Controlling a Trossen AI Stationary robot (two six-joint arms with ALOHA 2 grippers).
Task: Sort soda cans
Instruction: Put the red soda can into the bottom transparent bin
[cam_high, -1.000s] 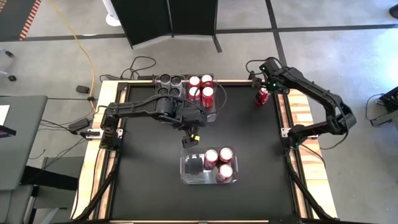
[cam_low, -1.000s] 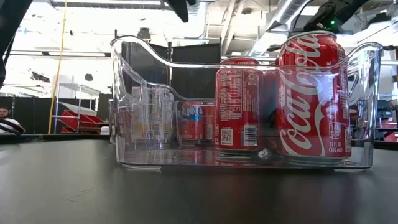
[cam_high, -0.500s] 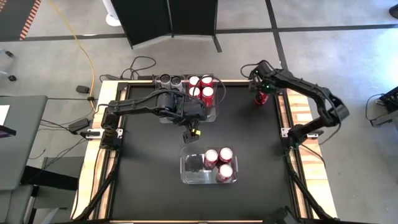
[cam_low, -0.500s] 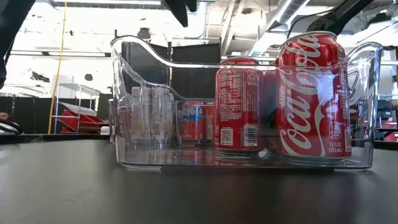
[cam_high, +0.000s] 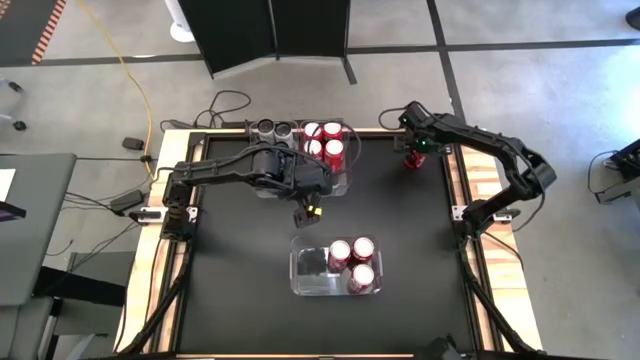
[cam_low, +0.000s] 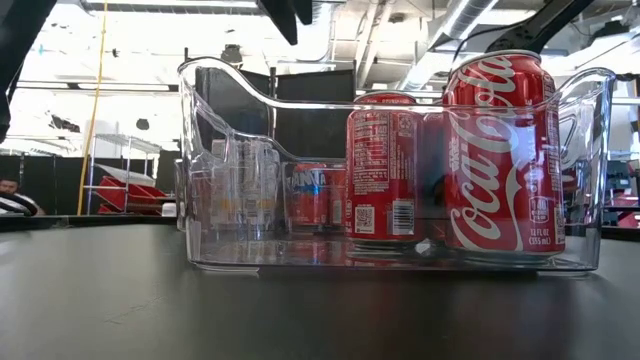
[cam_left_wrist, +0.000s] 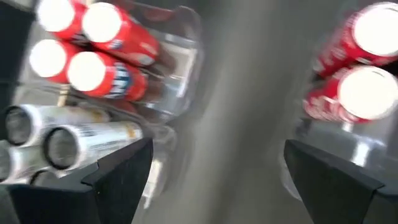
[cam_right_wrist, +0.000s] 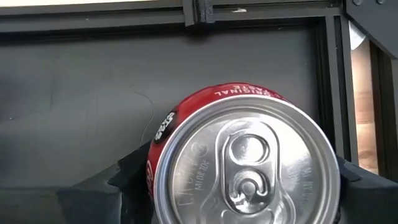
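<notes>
Covering most of the high view, black table (cam_high: 230, 300) sits centre frame. Left arm (cam_high: 230, 172) reaches in from left of centre, right arm (cam_high: 500, 160) from the right edge.

2 far bins side by side, upper centre: 4 red cans (cam_high: 324, 142) stand upright in the right one, grey cans (cam_high: 275, 130) in the left one at the table's upper edge; grey count not readable.

Near bin (cam_high: 300, 282), lower centre: 3 red cans (cam_high: 355, 262) upright, grouped on its right side. Low view shows the same clear bin (cam_low: 230, 120) with the tallest-looking red can (cam_low: 503, 150) at frame right.

Left gripper (cam_high: 307, 215) hangs between the far and near bins, above bare table; left wrist view shows fingers (cam_left_wrist: 115, 180) spread wide, nothing between them.

Right gripper (cam_high: 414, 150) is at the upper right of the table, over a single red can (cam_high: 412, 160) standing apart from all the bins. Right wrist view: that can (cam_right_wrist: 242, 162) is upright between the 2 fingers (cam_right_wrist: 134, 171), which flank its sides closely; contact cannot be confirmed.
</notes>
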